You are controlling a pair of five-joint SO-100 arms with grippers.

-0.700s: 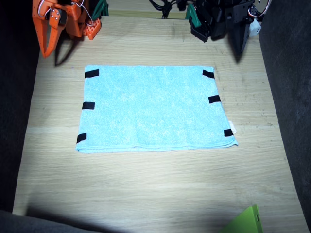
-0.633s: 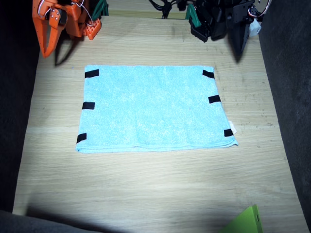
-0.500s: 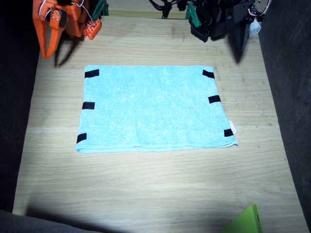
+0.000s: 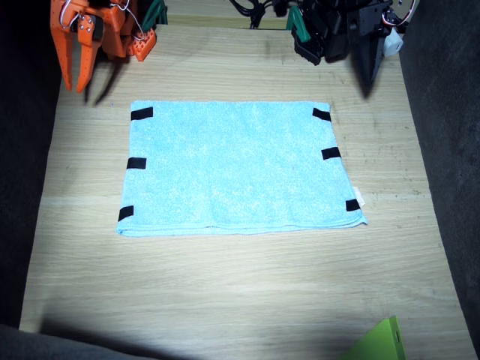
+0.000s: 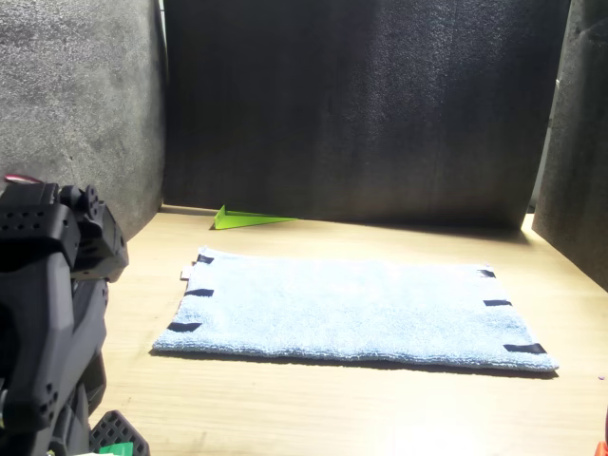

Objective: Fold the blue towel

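The blue towel lies flat in the middle of the table, with black tape strips down its two short edges and a small white tag by one corner. It also shows in the front view, where the blue towel spreads across the wood. My right gripper, orange, hangs beyond the towel's far corner with its fingers a little apart and nothing between them. My left gripper, black, points down beyond the other far corner and looks shut and empty. Neither gripper touches the towel.
A lime-green object corner pokes in at the table's near edge. Dark foam walls close in the table's sides. The left arm's black body fills the front view's foreground.
The right gripper's fingers have spread apart from a closed wedge. The towel and the left arm have not moved.
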